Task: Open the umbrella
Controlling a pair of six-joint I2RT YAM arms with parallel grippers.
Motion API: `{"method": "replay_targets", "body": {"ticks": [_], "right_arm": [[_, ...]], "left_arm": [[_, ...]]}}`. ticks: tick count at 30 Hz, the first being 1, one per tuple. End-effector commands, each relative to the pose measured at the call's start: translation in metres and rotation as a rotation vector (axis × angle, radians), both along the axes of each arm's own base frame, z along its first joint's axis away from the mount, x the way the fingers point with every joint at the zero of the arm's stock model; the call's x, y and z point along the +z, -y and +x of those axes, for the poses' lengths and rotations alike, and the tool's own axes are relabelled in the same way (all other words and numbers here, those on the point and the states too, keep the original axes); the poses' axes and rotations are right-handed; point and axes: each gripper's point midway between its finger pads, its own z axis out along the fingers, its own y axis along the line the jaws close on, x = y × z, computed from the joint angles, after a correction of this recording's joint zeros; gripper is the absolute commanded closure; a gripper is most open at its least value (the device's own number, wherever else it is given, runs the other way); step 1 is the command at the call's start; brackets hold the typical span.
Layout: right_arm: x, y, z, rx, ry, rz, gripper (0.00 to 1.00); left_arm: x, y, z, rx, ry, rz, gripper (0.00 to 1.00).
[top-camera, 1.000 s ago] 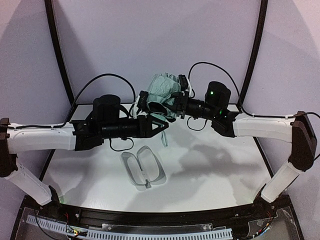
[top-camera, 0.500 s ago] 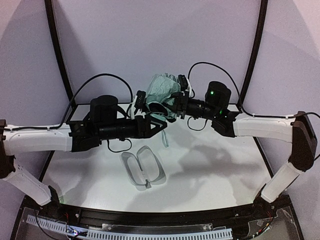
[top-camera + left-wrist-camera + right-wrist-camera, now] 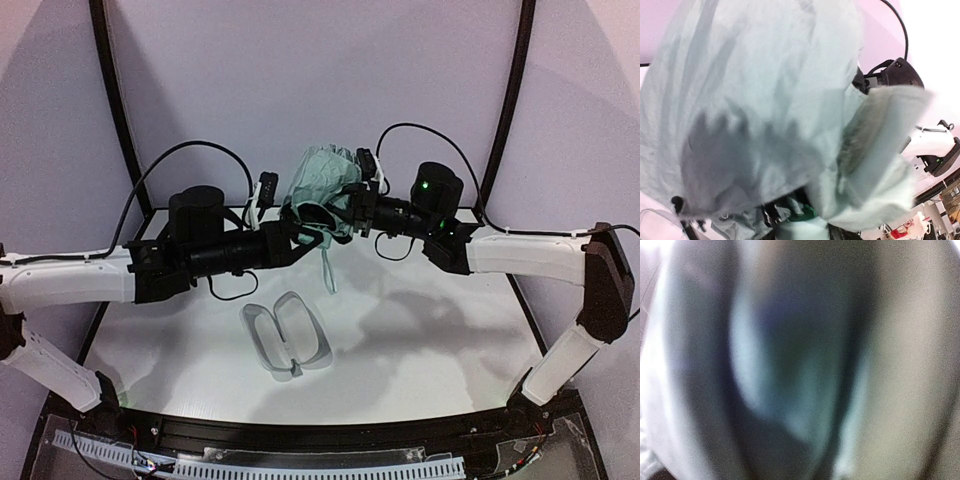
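As my left gripper (image 3: 308, 233) draws leftward, its closure unreadable, the umbrella (image 3: 322, 172) stays bunched, pinched by my right gripper (image 3: 350, 212).

Robotics laboratory test cell. Two white-and-black robot arms, left (image 3: 70, 280) and right (image 3: 520, 250), are bolted to a black base rail (image 3: 330, 432) at the near edge of a plain white table (image 3: 430, 340). The table is enclosed by a seamless pale lavender backdrop (image 3: 300, 80) carried on curved black frame tubes (image 3: 115, 110). Exposed black cables (image 3: 190, 155) loop off the arms. A slotted white wiring duct (image 3: 300, 465) with loose coloured wires runs beneath the rail, and a green indicator light (image 3: 424, 185) glows on the right arm: fittings of an experimental rig, not of a home or shop.
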Motion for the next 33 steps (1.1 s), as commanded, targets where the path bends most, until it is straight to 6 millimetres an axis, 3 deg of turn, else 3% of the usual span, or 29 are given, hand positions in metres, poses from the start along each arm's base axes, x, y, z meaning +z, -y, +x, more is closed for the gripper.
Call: {"method": "replay_targets", "body": {"ticks": [1,4,7,9,13,18,21,28,31,33], "right_arm": [[0.039,0.002,-0.016,0.028,0.102,0.095,1.00],[0.036,0.003,-0.015,0.018,0.103,0.083,1.00],[0.033,0.012,-0.001,-0.056,0.102,0.059,1.00],[0.035,0.032,0.025,-0.168,0.101,0.038,1.00],[0.053,0.083,0.086,-0.413,0.112,0.035,1.00],[0.078,0.139,0.136,-0.664,0.158,0.013,1.00],[0.089,0.176,0.164,-0.779,0.172,0.000,1.00],[0.101,0.279,0.223,-1.027,0.150,0.013,1.00],[0.107,0.304,0.235,-1.073,0.137,0.047,1.00],[0.108,0.301,0.240,-1.043,0.134,0.062,1.00]], "left_arm": [[0.000,0.005,0.002,-0.005,-0.008,-0.007,0.80],[-0.007,0.004,0.008,0.027,-0.028,0.006,0.97],[-0.018,0.004,0.000,-0.004,-0.041,0.018,0.99],[-0.028,0.003,-0.014,-0.071,-0.058,0.032,0.99],[-0.068,-0.005,-0.063,-0.274,-0.189,0.050,0.99],[-0.103,-0.025,-0.099,-0.353,-0.338,0.078,0.99],[-0.105,-0.041,-0.117,-0.371,-0.365,0.064,0.99],[-0.102,-0.104,-0.149,-0.310,-0.359,0.102,0.99],[-0.096,-0.130,-0.158,-0.272,-0.357,0.133,0.99],[-0.090,-0.138,-0.161,-0.258,-0.359,0.121,0.99]]}}
